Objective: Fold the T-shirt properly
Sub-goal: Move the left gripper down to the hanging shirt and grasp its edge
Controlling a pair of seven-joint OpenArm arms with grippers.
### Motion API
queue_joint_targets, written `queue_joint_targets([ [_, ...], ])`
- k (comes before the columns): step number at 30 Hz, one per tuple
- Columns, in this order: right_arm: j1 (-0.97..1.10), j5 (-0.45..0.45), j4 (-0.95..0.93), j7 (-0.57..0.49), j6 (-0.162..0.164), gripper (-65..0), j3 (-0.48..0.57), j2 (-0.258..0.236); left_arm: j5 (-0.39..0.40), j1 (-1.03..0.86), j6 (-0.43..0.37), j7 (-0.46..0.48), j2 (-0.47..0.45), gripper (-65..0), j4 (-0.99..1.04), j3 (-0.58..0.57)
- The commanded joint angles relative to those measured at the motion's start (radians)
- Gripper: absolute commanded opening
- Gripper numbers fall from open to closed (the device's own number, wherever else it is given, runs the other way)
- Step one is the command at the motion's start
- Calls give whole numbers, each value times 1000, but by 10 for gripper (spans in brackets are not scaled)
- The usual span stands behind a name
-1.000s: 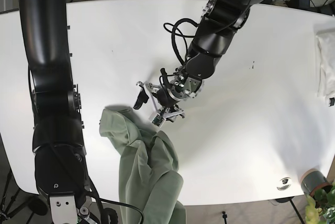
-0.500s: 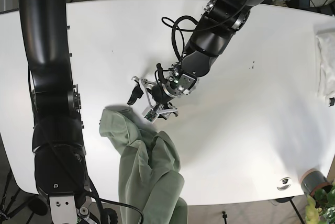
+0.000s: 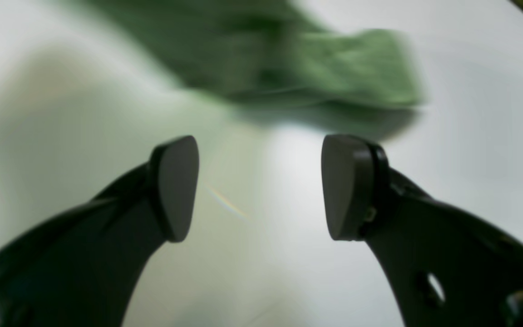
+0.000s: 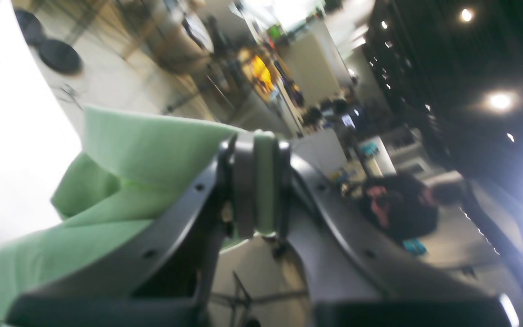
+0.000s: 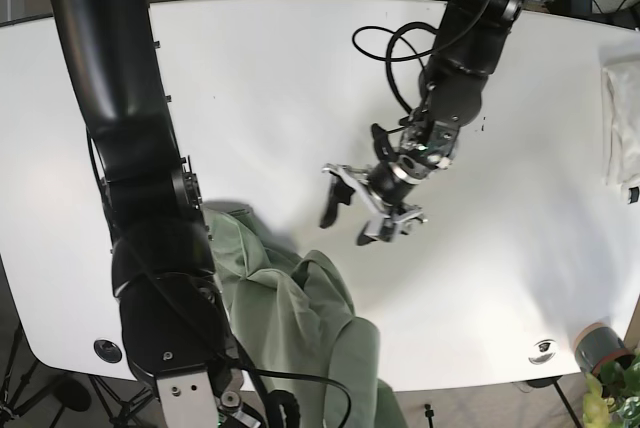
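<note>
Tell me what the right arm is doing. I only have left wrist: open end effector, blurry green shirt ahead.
Observer: The right end effector is shut on a fold of the green T-shirt. Fabric sits between its pads.
Operator: Where is the shirt on the table?
Observer: In the base view it is bunched at the near edge of the table, and part of it is held up above the table by the right end effector.
Operator: Is left touching it?
Observer: No. The base view shows the left end effector apart from the shirt, over bare table up and to the right of it in that view.
</note>
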State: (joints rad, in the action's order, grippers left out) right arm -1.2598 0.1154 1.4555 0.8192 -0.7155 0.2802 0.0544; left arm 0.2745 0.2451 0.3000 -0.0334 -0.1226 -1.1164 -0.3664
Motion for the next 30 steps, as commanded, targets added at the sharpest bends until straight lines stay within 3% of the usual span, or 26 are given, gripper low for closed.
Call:
queue_joint_targets([
  [1, -46, 0, 4, -25, 17, -648, -6, 34, 30, -17, 15, 34, -30, -253, -83, 54],
  [8, -46, 2, -66, -31, 17, -648, -5, 103, 32, -152, 18, 34, -101, -253, -182, 183],
  [23, -46, -6, -175, -71, 17, -648, -8, 103, 32, -273, 20, 34, -119, -251, -241, 254],
  [30, -46, 0, -169, -71, 17, -648, -12, 103, 27, -211, 14, 34, -39, -249, -204, 260],
])
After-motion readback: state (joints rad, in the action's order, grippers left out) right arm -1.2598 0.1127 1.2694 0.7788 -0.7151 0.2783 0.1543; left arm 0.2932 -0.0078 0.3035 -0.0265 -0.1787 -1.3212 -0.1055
